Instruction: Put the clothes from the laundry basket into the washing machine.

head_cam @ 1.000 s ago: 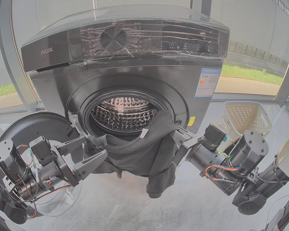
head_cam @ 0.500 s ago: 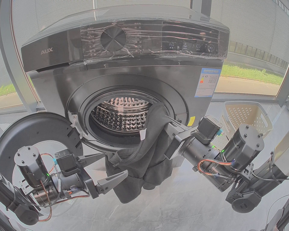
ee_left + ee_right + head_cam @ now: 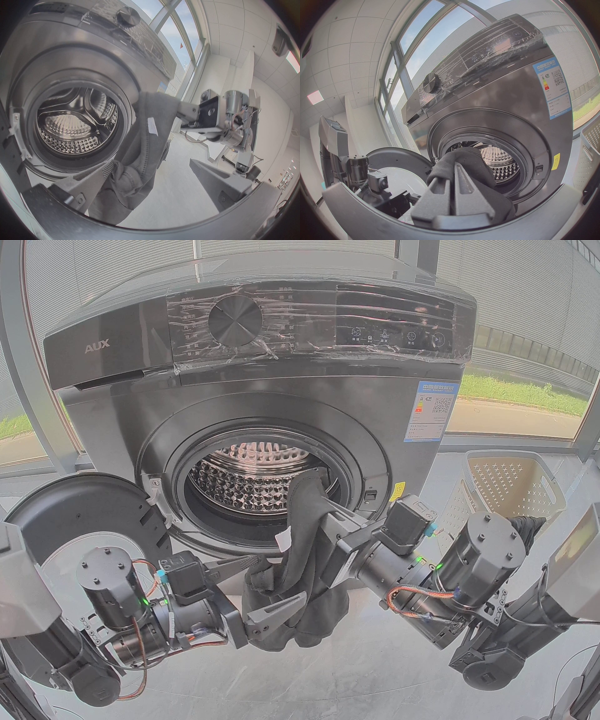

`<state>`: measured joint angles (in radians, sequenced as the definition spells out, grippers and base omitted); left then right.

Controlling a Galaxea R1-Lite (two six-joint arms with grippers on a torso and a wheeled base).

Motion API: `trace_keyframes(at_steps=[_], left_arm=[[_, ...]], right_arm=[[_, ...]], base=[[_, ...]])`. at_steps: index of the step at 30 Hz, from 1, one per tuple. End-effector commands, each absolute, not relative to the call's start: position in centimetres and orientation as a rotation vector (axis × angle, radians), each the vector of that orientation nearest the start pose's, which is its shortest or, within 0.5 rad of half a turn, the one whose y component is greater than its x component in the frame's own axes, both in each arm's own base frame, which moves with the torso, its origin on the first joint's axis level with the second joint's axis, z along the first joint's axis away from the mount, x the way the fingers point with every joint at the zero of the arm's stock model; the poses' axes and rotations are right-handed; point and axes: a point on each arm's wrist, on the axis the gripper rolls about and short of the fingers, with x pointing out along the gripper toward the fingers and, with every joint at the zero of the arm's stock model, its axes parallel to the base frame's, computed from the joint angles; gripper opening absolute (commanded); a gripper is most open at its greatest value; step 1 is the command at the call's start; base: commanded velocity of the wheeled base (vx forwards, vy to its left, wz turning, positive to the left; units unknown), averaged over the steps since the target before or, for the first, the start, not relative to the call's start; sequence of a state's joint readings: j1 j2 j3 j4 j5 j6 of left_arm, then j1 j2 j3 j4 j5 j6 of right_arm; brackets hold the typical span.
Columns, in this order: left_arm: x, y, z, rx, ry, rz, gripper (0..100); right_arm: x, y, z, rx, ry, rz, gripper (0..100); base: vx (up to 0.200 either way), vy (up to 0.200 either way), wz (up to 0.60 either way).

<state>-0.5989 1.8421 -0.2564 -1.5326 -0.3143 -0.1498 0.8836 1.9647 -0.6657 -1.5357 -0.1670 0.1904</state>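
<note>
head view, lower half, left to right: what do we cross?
Open washer door → left gripper → dark garment → laundry basket

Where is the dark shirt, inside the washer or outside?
Outside: the dark shirt hangs from the right pincer in front of the drum opening.

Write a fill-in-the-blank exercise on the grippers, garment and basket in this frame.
The right gripper is ____ on the garment.
The left gripper is ____.
The basket stands on the washer's ____ side.
Missing: shut; open; right.
</note>
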Motion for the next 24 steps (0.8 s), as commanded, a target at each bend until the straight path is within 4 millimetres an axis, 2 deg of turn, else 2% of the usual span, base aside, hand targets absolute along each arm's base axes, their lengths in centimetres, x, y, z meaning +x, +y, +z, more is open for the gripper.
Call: trace_keyframes(at_steps=[1,10,18,24], left_arm=[[22.0,-16.4,8.2,-0.097,0.183,-0.911,100],[23.7,-17.7,6.5,-0.061,0.19,-0.899,100],[26.4,-19.1,4.9,-0.059,0.18,-0.843,100],[27.3,-19.5,4.8,-0.064,0.161,-0.822,100]], right_arm=[[21.4,26.3,14.8,0.297,-0.131,0.745,0],[21.1,26.7,15.2,0.303,-0.144,0.761,0],[20.6,26.9,15.6,0.311,-0.151,0.769,0],[20.5,26.7,15.8,0.313,-0.156,0.766,0]], base=[[0.0,0.0,0.0],[0.0,0.0,0.0],[0.0,0.0,0.0],[0.0,0.0,0.0]])
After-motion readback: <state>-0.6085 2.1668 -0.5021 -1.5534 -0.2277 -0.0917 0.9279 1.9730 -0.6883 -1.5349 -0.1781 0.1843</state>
